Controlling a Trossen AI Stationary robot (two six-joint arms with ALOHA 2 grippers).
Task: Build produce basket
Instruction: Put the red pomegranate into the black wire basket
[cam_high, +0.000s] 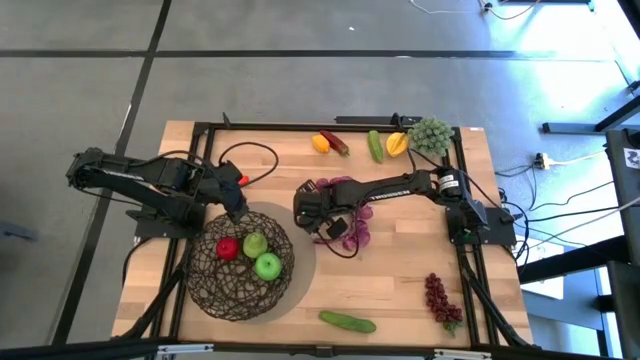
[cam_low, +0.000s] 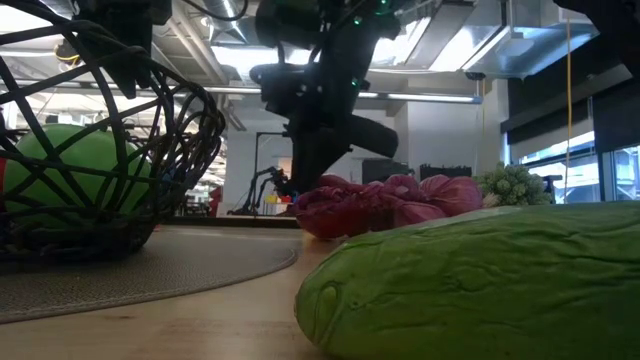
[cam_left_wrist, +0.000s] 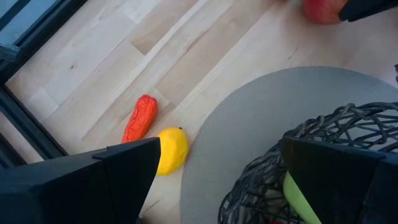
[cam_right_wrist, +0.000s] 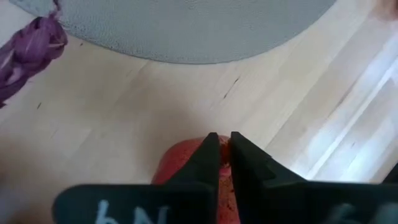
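A green apple, a red apple and a green pear fill round wire-mesh basket (cam_high: 240, 290).

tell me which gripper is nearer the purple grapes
Right. The right gripper is right beside the purple grapes; the left gripper is farther off, over the basket rim.

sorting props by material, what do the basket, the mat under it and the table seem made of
Round dark open-mesh basket: looks like bent wire, matt black, with see-through loops. Flat grey round mat: probably felt or woven fabric, dull and finely textured. Pale table top: wood planks, visible grain and seams, smooth finish.
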